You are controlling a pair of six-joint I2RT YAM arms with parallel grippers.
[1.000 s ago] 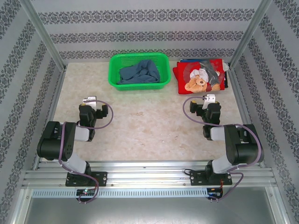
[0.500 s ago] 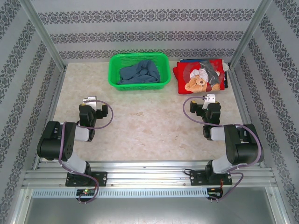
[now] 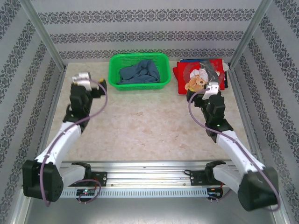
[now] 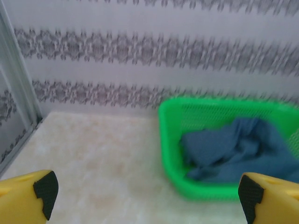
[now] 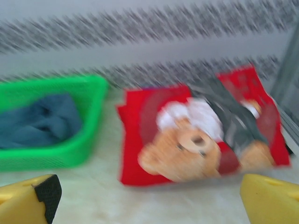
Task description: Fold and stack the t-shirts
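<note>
A crumpled slate-blue t-shirt (image 3: 139,73) (image 4: 238,149) (image 5: 39,121) lies inside the green mesh basket (image 3: 112,74) (image 4: 170,140) (image 5: 70,154) at the back of the table. To the basket's right, a folded red t-shirt with a teddy-bear print (image 3: 194,77) (image 5: 196,135) tops a small pile whose dark blue edge (image 3: 187,60) peeks out behind. My left gripper (image 3: 88,84) (image 4: 147,191) hovers left of the basket, open and empty. My right gripper (image 3: 211,88) (image 5: 149,193) hangs over the near edge of the red t-shirt, also open and empty.
Patterned walls and metal frame posts (image 3: 44,37) close in the back and both sides. The beige tabletop (image 3: 149,126) stretches between the arms and the basket. A metal rail (image 3: 149,175) carries both arm bases at the near edge.
Both arms have unfolded and reached toward the back: the left one up beside the basket, the right one to the red t-shirt. Both grippers stay open.
</note>
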